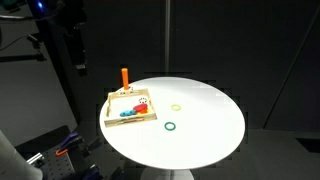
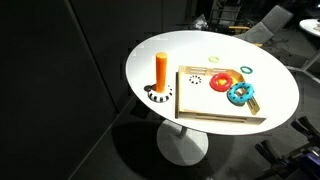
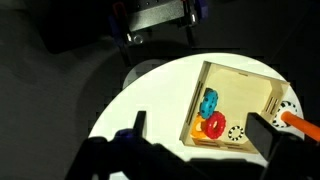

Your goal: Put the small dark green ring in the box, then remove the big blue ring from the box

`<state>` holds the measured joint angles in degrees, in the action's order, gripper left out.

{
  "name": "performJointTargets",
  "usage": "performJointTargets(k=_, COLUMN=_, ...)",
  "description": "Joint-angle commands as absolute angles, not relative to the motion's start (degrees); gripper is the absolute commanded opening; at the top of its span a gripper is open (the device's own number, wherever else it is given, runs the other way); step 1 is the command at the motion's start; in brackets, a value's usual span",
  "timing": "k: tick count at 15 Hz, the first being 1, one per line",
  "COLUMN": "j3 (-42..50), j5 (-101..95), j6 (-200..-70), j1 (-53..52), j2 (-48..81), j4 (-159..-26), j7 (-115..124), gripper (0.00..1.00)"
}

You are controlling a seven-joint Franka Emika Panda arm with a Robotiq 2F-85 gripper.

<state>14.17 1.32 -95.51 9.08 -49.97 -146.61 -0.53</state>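
Note:
The small dark green ring (image 1: 171, 126) lies on the white table beside the box (image 1: 112, 112); it also shows in the other exterior view (image 2: 245, 68). It is out of the wrist view. The big blue ring (image 2: 240, 94) lies inside the box (image 2: 200, 106) beside a red piece (image 2: 224, 81). In the wrist view the blue ring (image 3: 209, 102) sits in the box (image 3: 245, 92) above the red piece (image 3: 214, 126). My gripper (image 3: 200, 135) is open and empty, high above the table's edge and apart from everything. In an exterior view it hangs at the upper left (image 1: 80, 66).
An orange upright peg (image 1: 125, 77) stands on a black-and-white base at the box's corner (image 2: 161, 70). A paler yellow-green thin ring (image 1: 176, 107) lies on the table near the dark green one. The round table (image 1: 210, 120) drops off all round.

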Motion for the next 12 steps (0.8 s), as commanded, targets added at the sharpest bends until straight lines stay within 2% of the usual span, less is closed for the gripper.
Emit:
performJointTargets(k=1, j3=13.3, j5=2.0, j6=-98.9, j1=9.9, j2=-45.5, j4=-145.2, j7=-0.4, gripper=1.0)
performJointTargets(k=12, j3=12.1, j5=2.7, j6=-113.7, j1=8.9, j2=-24.8, j4=-138.8, j7=-0.1, gripper=1.0)
